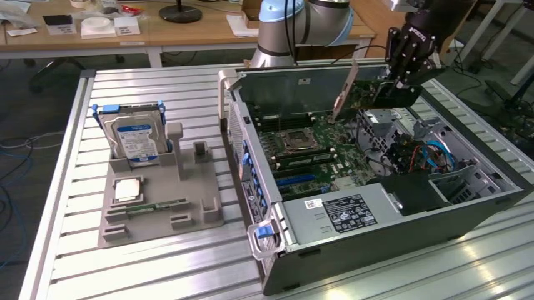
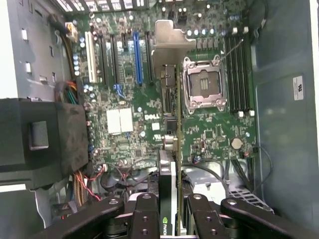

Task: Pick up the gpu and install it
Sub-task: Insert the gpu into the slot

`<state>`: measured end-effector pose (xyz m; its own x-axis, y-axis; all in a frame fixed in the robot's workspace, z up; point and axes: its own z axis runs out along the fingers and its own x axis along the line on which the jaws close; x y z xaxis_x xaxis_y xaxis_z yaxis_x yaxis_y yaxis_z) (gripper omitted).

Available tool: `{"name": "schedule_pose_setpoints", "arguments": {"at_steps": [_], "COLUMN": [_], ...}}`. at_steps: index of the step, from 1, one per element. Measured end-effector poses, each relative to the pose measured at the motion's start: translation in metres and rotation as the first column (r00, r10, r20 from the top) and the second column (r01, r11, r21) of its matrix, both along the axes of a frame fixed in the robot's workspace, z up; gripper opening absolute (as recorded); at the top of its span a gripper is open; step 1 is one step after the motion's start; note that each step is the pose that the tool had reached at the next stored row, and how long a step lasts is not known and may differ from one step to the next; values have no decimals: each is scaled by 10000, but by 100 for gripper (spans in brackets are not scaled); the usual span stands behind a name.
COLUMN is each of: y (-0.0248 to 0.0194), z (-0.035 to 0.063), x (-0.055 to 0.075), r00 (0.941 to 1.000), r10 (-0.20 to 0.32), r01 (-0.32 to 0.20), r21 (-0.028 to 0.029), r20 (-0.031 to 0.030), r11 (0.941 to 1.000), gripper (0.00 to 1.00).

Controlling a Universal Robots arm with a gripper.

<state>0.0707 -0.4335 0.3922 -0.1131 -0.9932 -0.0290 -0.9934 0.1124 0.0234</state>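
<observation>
The jaws are clamped on the gpu [image 2: 172, 124], held on edge over the motherboard [image 2: 214, 134] inside the open case [image 1: 401, 244]. In the exterior view it hangs at 1 o'clock from the CPU socket [image 1: 296, 140].

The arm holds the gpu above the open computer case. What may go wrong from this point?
The end effector grips the gpu at one end, the bracket end far away, so pressing may tilt it. The card hangs near the open processor socket, not clearly in line with the blue slot; a misaligned descent might strike board parts. Loose wires near the grip may snag.
</observation>
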Motion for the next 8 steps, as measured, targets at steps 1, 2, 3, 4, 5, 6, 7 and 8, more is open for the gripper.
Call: {"name": "schedule_pose_setpoints", "arguments": {"at_steps": [1,2,3,4,5,6,7,8], "y": [0,0,0,0,-1,0,0,0], "z": [-2,-3,-3,-3,-4,-7,-8,-10], "x": [-15,-33,-51,-69,-86,-101,-117,-134], "r00": [10000,9999,9998,9996,9993,9991,9989,9987], "r10": [3,3,3,2,1,1,1,1], "r01": [-3,-4,-3,-3,-2,-4,-5,-4], "r21": [5,12,21,33,45,58,67,73], "r20": [70,145,220,298,369,430,477,514], "r11": [10000,10000,10000,10000,10000,10000,10000,10000], "gripper": [27,27,27,27,27,27,27,27]}}
